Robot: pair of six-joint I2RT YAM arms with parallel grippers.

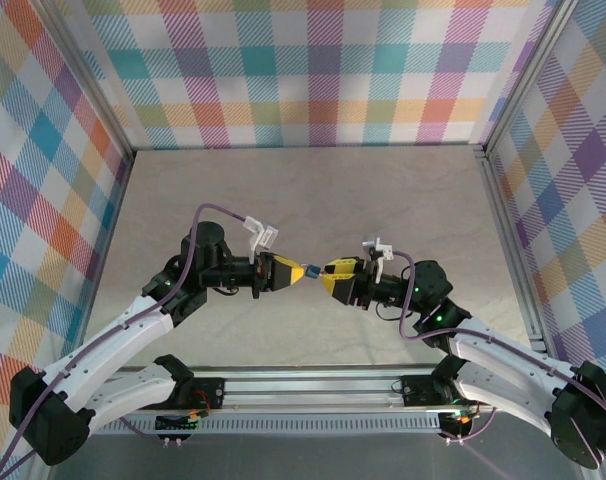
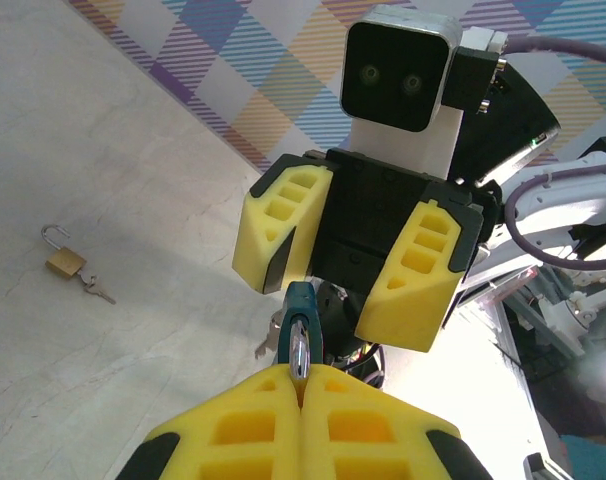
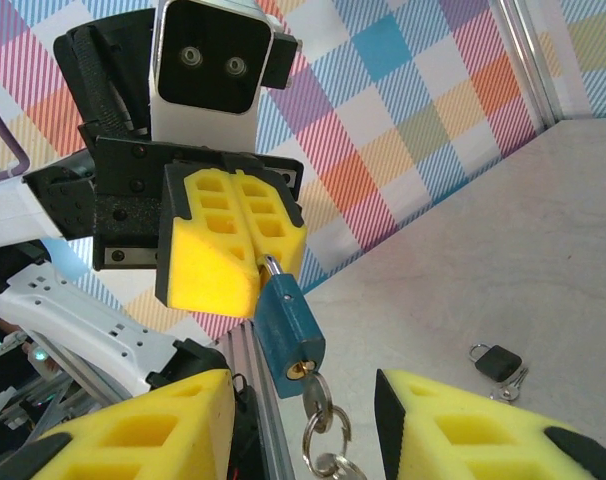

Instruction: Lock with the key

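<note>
left gripper (image 3: 238,238) clamped shut on blue padlock (image 3: 288,335) | right gripper (image 2: 351,262) part open, key (image 3: 318,397) hanging between its jaws

Blue padlock (image 1: 306,271) between left end effector (image 1: 289,272) and right end effector (image 1: 329,276), above the table (image 1: 313,190)

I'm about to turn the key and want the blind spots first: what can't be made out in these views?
- Right wrist view: the blue metal padlock has its shackle ends clamped inside the left gripper, so whether it is latched cannot be told.
- Right wrist view: the key rings hanging from the silver key are cut off by the bottom edge.
- Top view: the padlock is too small to show its key.
</note>
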